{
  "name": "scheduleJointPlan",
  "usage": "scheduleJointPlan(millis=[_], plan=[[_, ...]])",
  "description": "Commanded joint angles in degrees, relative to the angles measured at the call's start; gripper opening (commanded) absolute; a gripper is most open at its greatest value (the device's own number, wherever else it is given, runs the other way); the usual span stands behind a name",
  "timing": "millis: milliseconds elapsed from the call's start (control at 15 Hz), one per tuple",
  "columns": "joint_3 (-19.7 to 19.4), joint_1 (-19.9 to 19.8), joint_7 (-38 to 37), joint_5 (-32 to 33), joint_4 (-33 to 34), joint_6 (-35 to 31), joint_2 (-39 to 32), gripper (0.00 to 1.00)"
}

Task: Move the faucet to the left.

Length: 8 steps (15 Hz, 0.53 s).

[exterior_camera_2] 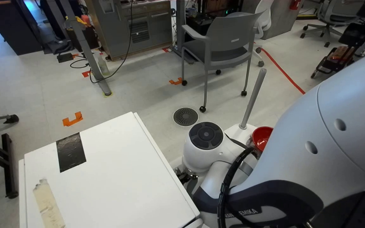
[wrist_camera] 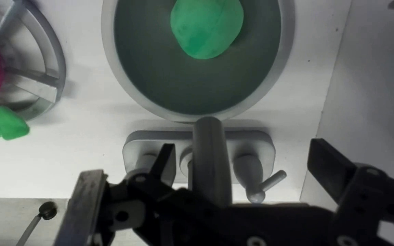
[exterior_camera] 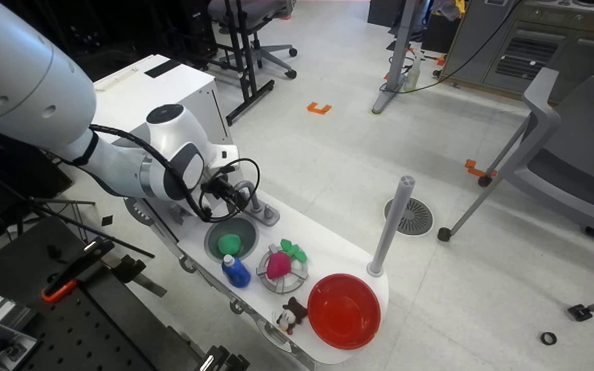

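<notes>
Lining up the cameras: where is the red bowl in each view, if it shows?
In an exterior view: red bowl low, just right of centre.
In an exterior view: bowl right of centre, partly behind the arm.
Wrist view: not in it.
Shared landmark: grey post, in both exterior views.

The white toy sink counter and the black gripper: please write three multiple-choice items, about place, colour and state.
1. The rounded green lump is: A) in the round grey basin; B) in the red bowl; C) on the floor.
2. The small white-capped bottle is: A) pink; B) blue; C) yellow.
3. The black two-finger gripper is: A) shut; B) holding the bottle; C) open.

1 A, the wrist view shows it there; 2 B, an exterior view shows it blue; 3 C, its fingers stand wide apart.
</notes>
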<state>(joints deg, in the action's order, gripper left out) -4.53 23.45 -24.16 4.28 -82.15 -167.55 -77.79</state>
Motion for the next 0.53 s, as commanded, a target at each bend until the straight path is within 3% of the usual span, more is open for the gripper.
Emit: scheduleJointPlan(millis=[0,267,467], plan=[[2.7,-0.3,1.8,-3.3,-0.5,1.0,1.0,1.00],[3.1,-1.3,1.3,-4.8,-1.8,2.6,2.4,1.00],[2.0,-1.2,-0.7,-6.8,-6.4,9.3,6.7,1.00]])
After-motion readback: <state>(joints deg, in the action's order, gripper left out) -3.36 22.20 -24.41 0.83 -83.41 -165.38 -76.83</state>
